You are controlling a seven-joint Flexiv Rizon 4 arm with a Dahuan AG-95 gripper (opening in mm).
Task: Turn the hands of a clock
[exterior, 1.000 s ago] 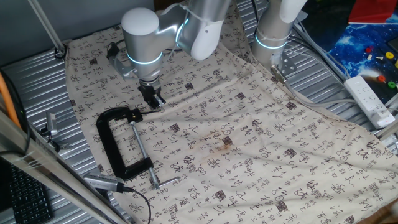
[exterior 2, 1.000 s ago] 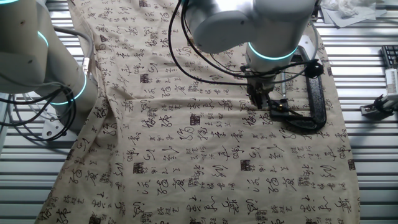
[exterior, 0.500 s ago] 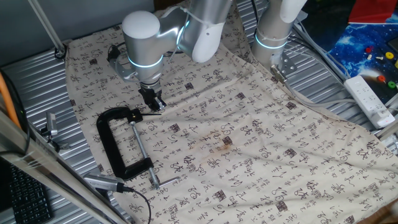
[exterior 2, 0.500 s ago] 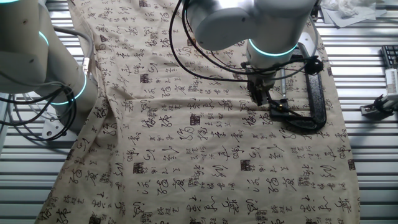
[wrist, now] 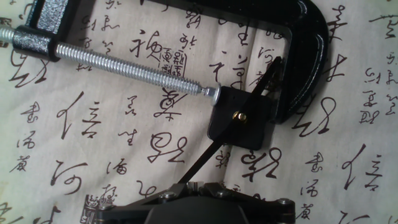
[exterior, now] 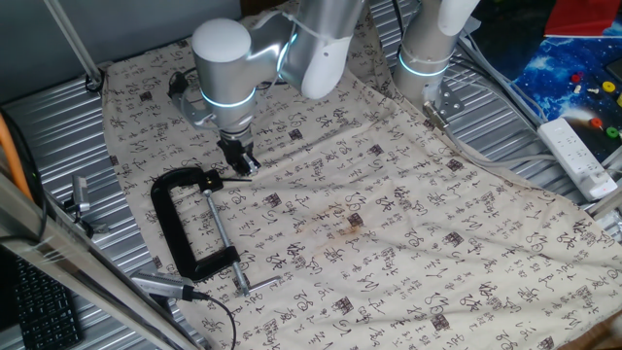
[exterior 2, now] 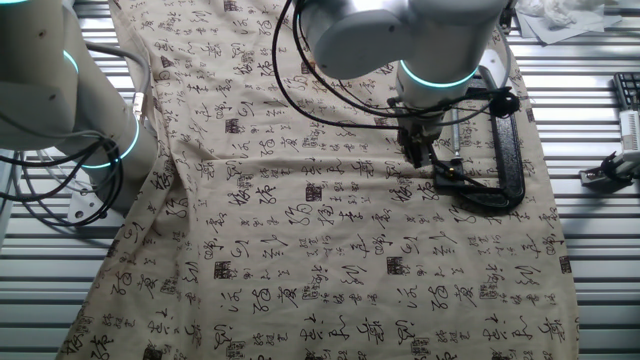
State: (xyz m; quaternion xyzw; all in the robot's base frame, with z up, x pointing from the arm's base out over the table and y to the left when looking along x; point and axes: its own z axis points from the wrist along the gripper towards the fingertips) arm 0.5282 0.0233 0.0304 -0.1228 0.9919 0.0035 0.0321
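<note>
A small black square clock movement (wrist: 239, 118) is held in the jaw of a black C-clamp (wrist: 308, 56) lying on the patterned cloth. Two thin black hands (wrist: 261, 84) meet at a brass pivot. One points up and right toward the clamp frame. The other runs down and left to my gripper (wrist: 191, 184), whose shut fingers press against its side. In the fixed views my gripper (exterior: 240, 161) (exterior 2: 419, 155) stands upright at the clamp's jaw; a thin black hand can be made out there.
The clamp's silver screw rod (wrist: 124, 65) runs left from the movement. A second robot base (exterior: 428, 58) stands at the back of the cloth. A white power strip (exterior: 578, 156) lies at the right, and a metal tool (exterior: 165, 285) lies near the clamp's handle.
The arm's wrist has shifted very slightly while the gripper stays at the clamp's jaw. The clamp has not moved.
</note>
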